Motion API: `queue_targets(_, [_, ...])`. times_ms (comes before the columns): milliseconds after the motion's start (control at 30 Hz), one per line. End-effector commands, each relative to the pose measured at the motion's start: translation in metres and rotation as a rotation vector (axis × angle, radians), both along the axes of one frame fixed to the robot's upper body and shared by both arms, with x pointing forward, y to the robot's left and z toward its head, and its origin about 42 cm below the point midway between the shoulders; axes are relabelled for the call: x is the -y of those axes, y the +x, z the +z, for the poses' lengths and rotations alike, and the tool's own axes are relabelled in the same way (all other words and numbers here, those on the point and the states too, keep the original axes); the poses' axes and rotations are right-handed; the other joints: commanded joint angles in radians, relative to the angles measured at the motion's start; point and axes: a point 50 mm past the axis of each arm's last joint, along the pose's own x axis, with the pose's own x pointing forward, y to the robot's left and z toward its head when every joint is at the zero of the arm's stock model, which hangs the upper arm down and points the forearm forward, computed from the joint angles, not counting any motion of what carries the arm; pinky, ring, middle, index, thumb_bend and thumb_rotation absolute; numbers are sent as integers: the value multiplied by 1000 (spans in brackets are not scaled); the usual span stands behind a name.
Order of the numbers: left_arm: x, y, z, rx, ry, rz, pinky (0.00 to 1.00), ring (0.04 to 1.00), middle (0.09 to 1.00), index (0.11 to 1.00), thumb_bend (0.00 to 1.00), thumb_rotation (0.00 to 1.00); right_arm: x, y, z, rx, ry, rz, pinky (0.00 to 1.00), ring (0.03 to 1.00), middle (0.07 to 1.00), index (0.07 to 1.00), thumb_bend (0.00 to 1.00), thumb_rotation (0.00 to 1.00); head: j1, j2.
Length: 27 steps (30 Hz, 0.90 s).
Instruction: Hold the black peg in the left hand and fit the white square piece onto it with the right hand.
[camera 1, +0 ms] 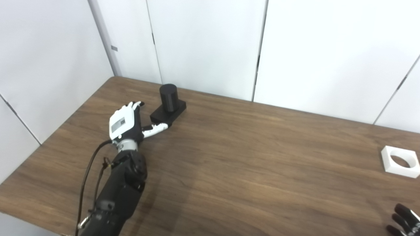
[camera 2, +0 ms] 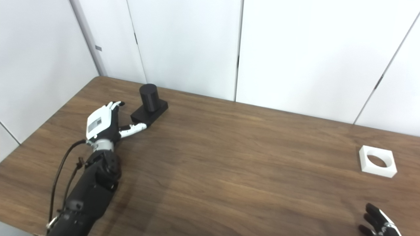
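The black peg (camera 1: 168, 96), a round post on a square black base, stands upright on the table near the far left. My left hand (camera 1: 126, 123) lies just left of and in front of it, open, fingers spread. Its thumb reaches toward the base's near corner; I cannot tell whether it touches. The white square piece (camera 1: 400, 161), with a round hole through it, lies flat near the right edge. Only the dark fingertips (camera 2: 377, 219) of my right hand (camera 1: 404, 220) show at the bottom right, spread and holding nothing, well in front of the white piece.
The wooden table (camera 1: 249, 164) ends at white wall panels along the back and left. Its left edge runs well to the left of my left arm (camera 1: 118, 190), which has loose cables hanging along it.
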Motion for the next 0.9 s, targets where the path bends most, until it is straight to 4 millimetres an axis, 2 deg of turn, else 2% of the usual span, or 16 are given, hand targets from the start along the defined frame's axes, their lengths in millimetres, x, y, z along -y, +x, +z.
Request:
queue_targets(0, [-1,20,27,115,-16,-4,999,962,942,851,1000,555,-3,1,7,33,-14,29,762,861,870,821,740,908,0,2])
queue_targets(167, [2,36,26,125,-64,8,970,949,925,835,1000,540,-4,1,7,33,-32,29,751,855,873,823,732,917,-6,2])
queue_targets(300, [6,47,26,121,-62,2,962,926,893,807,1000,523,-6,0,8,36,-36,33,774,867,874,829,714,920,-11,3])
queue_targets(433, [11,55,25,105,-52,-14,948,929,898,815,1000,526,-7,-1,9,30,-42,32,796,878,878,837,704,933,-14,5])
queue_targets(867, [15,77,13,15,134,29,945,916,880,784,948,470,-8,0,8,49,-49,36,783,864,869,835,666,940,-18,7])
